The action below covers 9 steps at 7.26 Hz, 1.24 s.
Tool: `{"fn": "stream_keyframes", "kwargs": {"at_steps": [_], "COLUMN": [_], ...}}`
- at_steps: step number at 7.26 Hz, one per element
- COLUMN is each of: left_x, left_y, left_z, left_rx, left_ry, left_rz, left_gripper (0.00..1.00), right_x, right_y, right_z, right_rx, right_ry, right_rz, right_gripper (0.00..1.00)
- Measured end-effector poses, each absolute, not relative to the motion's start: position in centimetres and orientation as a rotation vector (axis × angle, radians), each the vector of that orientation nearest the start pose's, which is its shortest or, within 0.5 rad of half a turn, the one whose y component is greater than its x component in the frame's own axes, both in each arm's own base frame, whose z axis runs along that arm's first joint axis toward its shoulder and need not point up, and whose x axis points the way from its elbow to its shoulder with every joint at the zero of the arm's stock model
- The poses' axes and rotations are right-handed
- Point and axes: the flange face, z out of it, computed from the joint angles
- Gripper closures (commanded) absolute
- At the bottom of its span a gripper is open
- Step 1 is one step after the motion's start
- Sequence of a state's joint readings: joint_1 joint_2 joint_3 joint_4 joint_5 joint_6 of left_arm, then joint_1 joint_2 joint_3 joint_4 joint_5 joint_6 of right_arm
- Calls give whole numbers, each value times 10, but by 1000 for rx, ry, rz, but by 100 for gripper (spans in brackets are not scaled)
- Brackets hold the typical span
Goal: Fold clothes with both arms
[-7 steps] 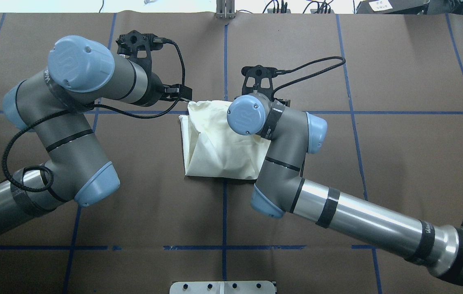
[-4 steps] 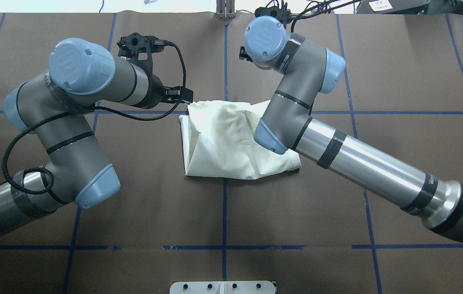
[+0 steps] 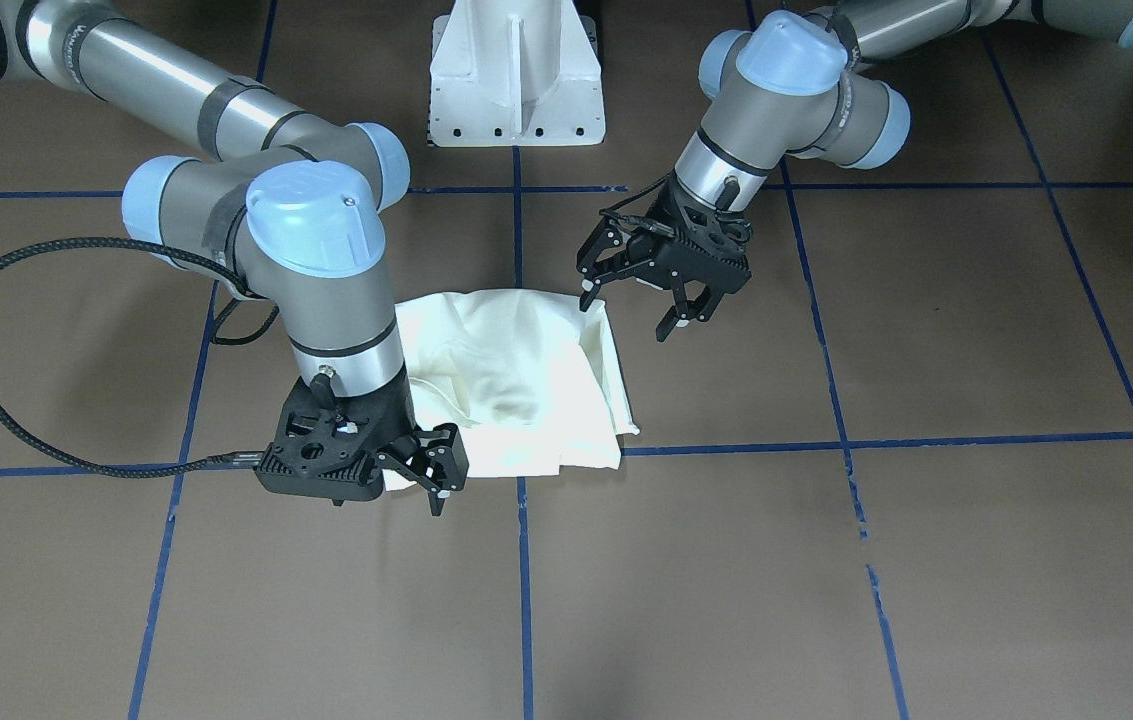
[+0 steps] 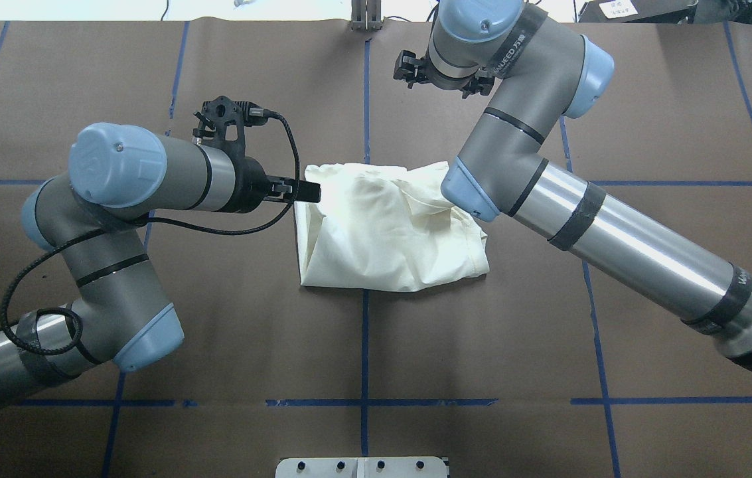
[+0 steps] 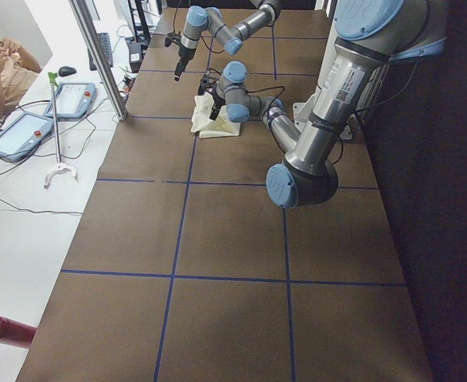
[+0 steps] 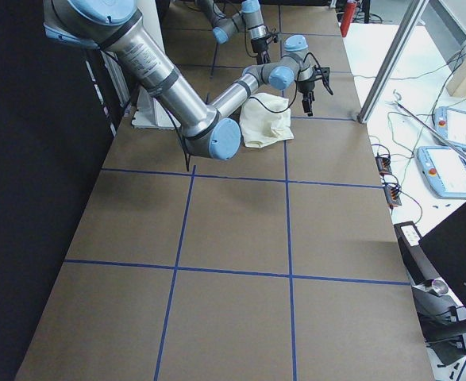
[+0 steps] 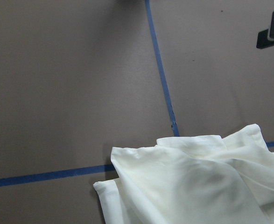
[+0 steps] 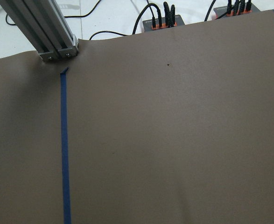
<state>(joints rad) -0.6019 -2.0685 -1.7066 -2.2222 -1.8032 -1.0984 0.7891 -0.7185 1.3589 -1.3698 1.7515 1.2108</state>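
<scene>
A cream-white long-sleeved shirt (image 4: pixel 382 232) lies in a rumpled, roughly square bundle in the middle of the brown paper-covered surface (image 4: pixel 668 106). Its plain side is up and no print shows. It sits over the crossing of two blue tape lines (image 4: pixel 364 345), with its far edge lying about on the crosswise one. Creases run across its top, and a hemmed corner sticks out on the near side, toward the robot's right.

The grey-metal left arm (image 4: pixel 117 176), with light-blue joint caps, reaches in from the side. Its black left pincer (image 3: pixel 628 318) hangs raised, its fingers spread wide with nothing between them. One fingertip (image 3: pixel 587 300) shows right at the shirt's edge on the robot's left; whether it touches the cloth I cannot tell.

The right arm (image 4: pixel 614 232) crosses above the shirt's other side in the overhead view. Its black right pincer (image 3: pixel 441 487) is off the shirt's far side, toward the robot's right, lifted above the surface with no cloth in it. Its fingers stand wide apart. The right wrist view shows bare brown paper, two blue lines and a metal post (image 8: pixel 43 32) at the surface's far edge.
</scene>
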Motion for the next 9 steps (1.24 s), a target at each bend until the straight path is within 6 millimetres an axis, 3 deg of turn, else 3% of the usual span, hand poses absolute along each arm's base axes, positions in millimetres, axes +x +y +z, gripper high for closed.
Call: {"fn": "stream_keyframes", "kwargs": {"at_steps": [4, 8, 9], "left_x": [519, 534, 538], "left_y": [-439, -425, -418], "left_z": [279, 292, 294], "left_rx": [576, 633, 624], "left_ry": [1356, 1378, 1384], "left_rz": [153, 301, 315], "left_gripper": [3, 19, 27], "right_x": [-459, -459, -459], "right_y": [-627, -627, -627], "right_z": [203, 209, 209], "right_rx": [315, 311, 311], "right_ry": [-802, -796, -796], "right_rz": [324, 326, 325], "right_gripper": [0, 0, 0]}}
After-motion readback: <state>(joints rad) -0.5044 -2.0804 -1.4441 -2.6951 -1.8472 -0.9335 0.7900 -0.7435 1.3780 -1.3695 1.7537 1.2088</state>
